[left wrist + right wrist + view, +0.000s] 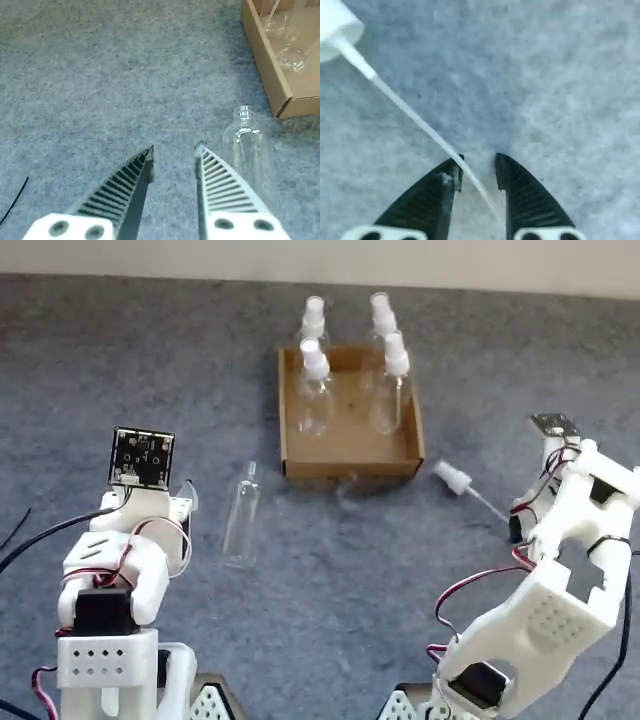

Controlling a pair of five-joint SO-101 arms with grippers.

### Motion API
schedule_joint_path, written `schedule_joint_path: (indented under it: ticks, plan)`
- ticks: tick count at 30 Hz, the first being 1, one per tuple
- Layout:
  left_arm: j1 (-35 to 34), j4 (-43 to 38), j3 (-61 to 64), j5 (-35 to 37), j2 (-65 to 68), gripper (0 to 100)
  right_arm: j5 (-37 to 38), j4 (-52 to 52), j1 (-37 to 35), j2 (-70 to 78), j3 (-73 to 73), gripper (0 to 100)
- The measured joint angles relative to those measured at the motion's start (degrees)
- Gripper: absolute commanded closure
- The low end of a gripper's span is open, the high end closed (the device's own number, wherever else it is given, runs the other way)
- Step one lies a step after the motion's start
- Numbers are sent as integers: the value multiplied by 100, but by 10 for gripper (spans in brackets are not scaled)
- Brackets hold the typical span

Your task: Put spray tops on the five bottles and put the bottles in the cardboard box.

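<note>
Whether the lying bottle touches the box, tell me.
Apart. The high view shows a strip of carpet between the bottle and the box.

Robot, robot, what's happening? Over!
Left gripper open, beside capless bottle lying flat. Right gripper open, astride tube of loose spray top. Four capped bottles at cardboard box. Nothing in the way.

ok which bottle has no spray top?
The bottle lying on the carpet outside the cardboard box, by the left gripper. The other four stand upright, capped.
</note>
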Motion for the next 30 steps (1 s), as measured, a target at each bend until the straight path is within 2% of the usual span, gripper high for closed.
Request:
schedule_joint_path:
  ticks: [5, 10, 14, 20, 30]
  plan:
    - [-35, 0, 0, 0, 0, 867, -607, 862, -352, -220, -624, 879]
    - [-492, -211, 0, -114, 0, 867, -1442, 1952, -1415, -1073, -1310, 797]
    - [-862, -281, 141, -440, 0, 867, -2145, 2541, -2330, -1829, -1442, 784]
    - [-1574, -334, 747, -1029, 0, 867, -2998, 2831, -3745, -2637, -1451, 783]
    - [-2154, -440, 1310, -1108, 0, 867, -4255, 2866, -6374, -2629, -1477, 782]
